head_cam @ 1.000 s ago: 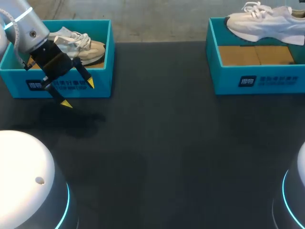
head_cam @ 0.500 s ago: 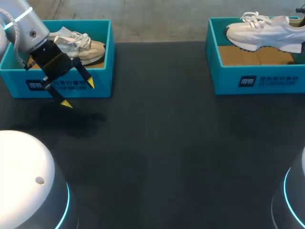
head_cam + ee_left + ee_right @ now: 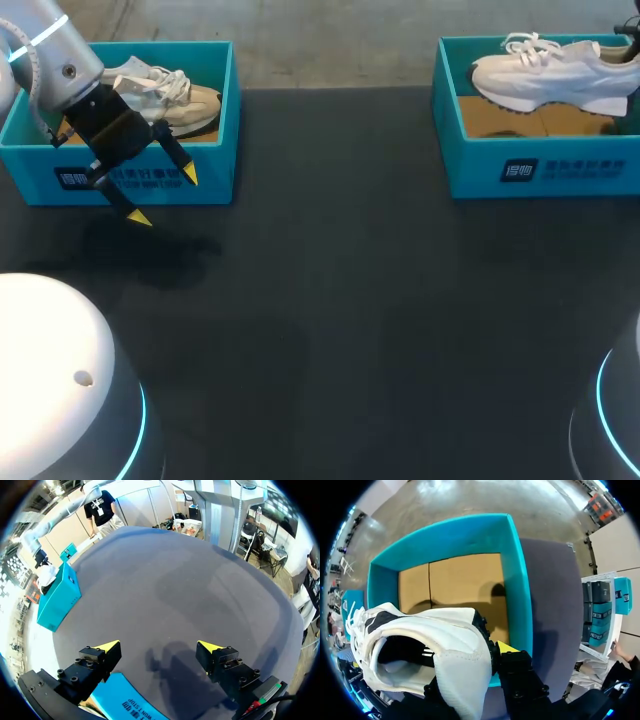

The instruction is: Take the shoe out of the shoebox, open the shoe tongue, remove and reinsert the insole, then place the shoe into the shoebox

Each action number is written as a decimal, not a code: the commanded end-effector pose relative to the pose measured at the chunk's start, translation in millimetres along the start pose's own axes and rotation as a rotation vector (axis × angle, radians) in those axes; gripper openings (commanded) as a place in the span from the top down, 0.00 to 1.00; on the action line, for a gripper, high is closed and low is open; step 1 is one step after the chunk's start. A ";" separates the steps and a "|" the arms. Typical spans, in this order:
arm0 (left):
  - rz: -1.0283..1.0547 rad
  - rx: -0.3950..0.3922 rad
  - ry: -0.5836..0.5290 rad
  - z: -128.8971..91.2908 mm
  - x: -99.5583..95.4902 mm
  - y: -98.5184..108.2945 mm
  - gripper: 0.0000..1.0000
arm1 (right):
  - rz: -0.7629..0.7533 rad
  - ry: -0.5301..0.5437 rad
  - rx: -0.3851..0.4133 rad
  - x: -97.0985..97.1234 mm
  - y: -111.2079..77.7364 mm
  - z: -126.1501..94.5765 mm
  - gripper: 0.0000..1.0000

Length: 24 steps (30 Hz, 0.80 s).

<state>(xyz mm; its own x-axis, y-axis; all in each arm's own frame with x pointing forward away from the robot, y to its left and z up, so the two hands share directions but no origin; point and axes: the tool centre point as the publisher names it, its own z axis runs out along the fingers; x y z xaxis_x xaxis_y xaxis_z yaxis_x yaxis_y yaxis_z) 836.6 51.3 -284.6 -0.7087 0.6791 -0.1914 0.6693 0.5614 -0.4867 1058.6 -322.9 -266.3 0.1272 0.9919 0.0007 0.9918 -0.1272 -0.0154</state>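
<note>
My right gripper [image 3: 487, 655] is shut on the heel collar of a white shoe [image 3: 432, 645]; one yellow tip shows beside the heel, the other is hidden by the shoe. The shoe [image 3: 550, 75] hangs just above the cardboard floor of the right teal shoebox [image 3: 540, 165], toe pointing left. The box's wall [image 3: 516, 585] runs ahead of the gripper. A second pale shoe [image 3: 165, 92] lies in the left teal shoebox [image 3: 228, 120]. My left gripper [image 3: 164, 197] is open and empty in front of that box, its tips over bare table [image 3: 159, 647].
The dark table [image 3: 330, 320] stretches between the two boxes. A corner of the left shoebox [image 3: 125, 702] lies under my left gripper. The right shoebox [image 3: 57, 600] shows far across the table in the left wrist view.
The white shoe has come down and slightly left, closer to the right shoebox's floor, still held by my right gripper. The left arm has not moved.
</note>
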 end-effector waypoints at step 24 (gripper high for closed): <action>0.000 -0.001 0.004 -0.5 -0.5 0.4 0.00 | 0.020 -0.022 -0.002 -7.3 14.7 43.2 1.00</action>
<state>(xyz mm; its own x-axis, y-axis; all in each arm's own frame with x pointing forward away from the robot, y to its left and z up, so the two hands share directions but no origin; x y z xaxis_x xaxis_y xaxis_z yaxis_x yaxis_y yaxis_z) 836.6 51.3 -284.6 -0.7087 0.6791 -0.1913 0.6693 0.5614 -0.4866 1068.7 -330.4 -307.8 0.1477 0.9887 -0.0248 0.9889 -0.1480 -0.0094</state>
